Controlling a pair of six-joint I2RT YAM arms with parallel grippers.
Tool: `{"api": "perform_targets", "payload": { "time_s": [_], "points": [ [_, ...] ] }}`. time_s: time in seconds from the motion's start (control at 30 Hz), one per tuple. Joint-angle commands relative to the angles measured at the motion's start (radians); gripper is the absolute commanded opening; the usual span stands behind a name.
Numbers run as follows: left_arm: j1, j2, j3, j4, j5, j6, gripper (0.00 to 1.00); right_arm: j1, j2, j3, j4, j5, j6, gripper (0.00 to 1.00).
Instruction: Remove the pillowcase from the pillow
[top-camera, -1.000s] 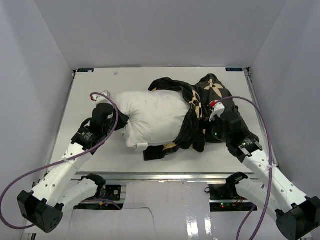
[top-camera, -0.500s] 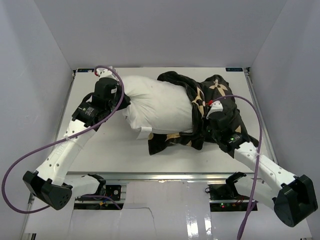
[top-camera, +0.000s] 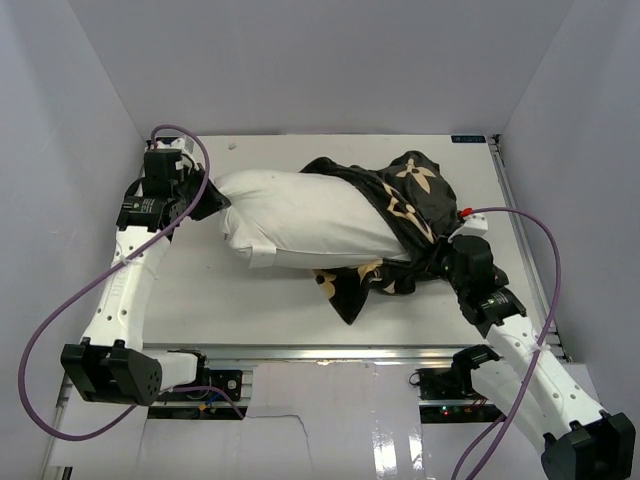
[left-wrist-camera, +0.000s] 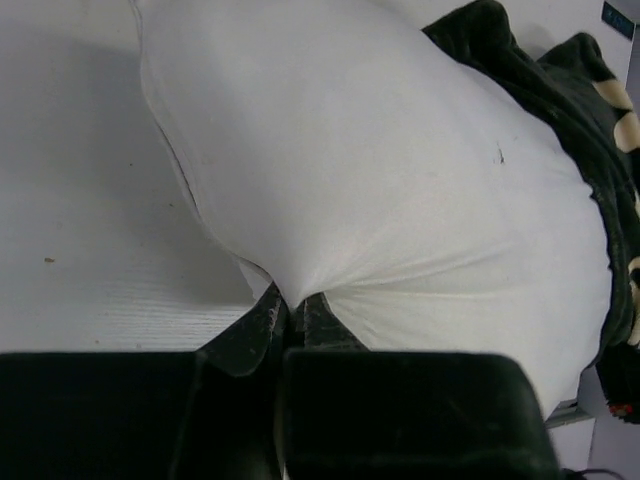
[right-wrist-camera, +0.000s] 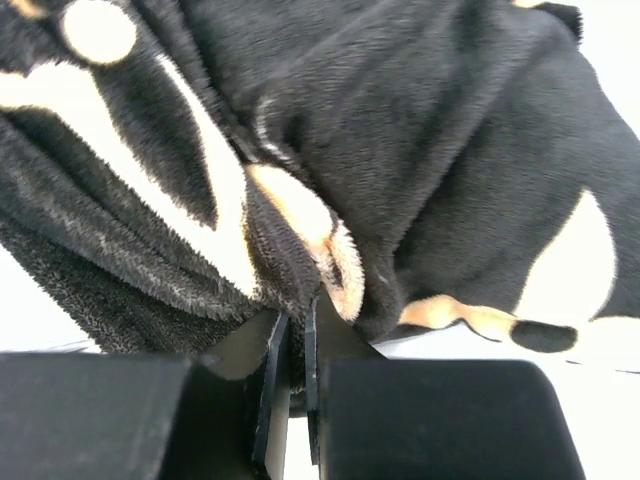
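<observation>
Pillowcase (top-camera: 410, 205) fabric is being bunched over the right end of the pillow (top-camera: 300, 215), which is lying across the table (top-camera: 200, 290), nearer its far edge. The pillow's left end is being pinched by the closed left gripper (left-wrist-camera: 290, 308) near the far left corner. A pillowcase fold is being squeezed between the right gripper's (right-wrist-camera: 297, 318) narrowed fingers toward the right edge. Purple cables (top-camera: 60, 310) are being looped outside both arms.

No text is legible; the teal label (top-camera: 468, 138) on the table (top-camera: 200, 300) is too small to read.
</observation>
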Motion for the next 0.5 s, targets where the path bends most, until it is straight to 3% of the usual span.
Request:
{"api": "perform_targets", "payload": {
  "time_s": [0.0, 0.07, 0.1, 0.2, 0.23, 0.37, 0.43, 0.47],
  "points": [
    [0.058, -0.056, -0.021, 0.13, 0.074, 0.112, 0.12, -0.048, -0.007, -0.023, 0.01, -0.021, -0.05, 0.08],
    [0.057, -0.056, -0.025, 0.128, 0.151, 0.144, 0.3, -0.048, -0.011, -0.058, 0.06, -0.164, -0.051, 0.08],
    [0.053, -0.061, -0.027, 0.122, 0.162, 0.15, 0.45, -0.048, -0.013, -0.066, 0.103, -0.206, -0.051, 0.08],
    [0.02, -0.082, -0.042, 0.121, 0.16, 0.159, 0.57, -0.044, -0.022, -0.096, 0.152, -0.345, -0.036, 0.08],
    [0.001, -0.093, -0.054, 0.121, 0.156, 0.162, 0.7, -0.037, -0.021, -0.104, 0.175, -0.379, -0.033, 0.08],
    [-0.223, -0.079, -0.059, 0.118, -0.025, 0.176, 0.88, 0.008, -0.014, -0.119, 0.237, -0.444, -0.01, 0.08],
    [-0.304, -0.047, -0.047, 0.11, -0.059, 0.185, 0.89, 0.032, -0.017, -0.118, 0.235, -0.423, -0.007, 0.08],
    [-0.375, -0.001, -0.042, 0.107, -0.076, 0.188, 0.94, 0.036, -0.017, -0.115, 0.232, -0.419, -0.007, 0.08]
  ]
}}
